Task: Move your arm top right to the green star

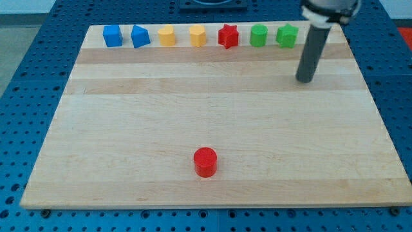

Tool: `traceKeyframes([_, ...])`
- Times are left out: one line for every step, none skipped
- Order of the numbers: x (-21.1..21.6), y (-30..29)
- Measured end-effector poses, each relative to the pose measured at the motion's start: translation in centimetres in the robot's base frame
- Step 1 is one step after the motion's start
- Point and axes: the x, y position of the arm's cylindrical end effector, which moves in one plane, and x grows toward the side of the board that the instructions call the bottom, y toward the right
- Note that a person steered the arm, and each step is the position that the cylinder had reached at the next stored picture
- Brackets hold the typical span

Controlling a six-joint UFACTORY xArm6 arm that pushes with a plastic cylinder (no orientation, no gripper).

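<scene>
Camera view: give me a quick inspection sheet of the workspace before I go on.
Surface: wooden board, flat, on a blue perforated table.
Job's things: green star, rightmost in the row along the view's top; my tip is below it and to its right, apart from it.
Clutter: in that row, from the view's left: two blue blocks, two yellow blocks, red star, green cylinder. Red cylinder alone near the view's bottom.
Hand: none fitted; rod only.
Cables: nothing seen.
Surroundings: a grey surface at the view's upper left and a bit of red at its right edge, beyond the table.
</scene>
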Motion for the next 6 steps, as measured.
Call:
traceKeyframes([-3.6,3.8])
traceKeyframes([-7.6,5.7])
traceKeyframes([-11.4,5.8])
traceKeyframes([-15.0,4.8])
traceKeyframes([-15.8,1.9])
traceKeyframes([-15.7,-0.5])
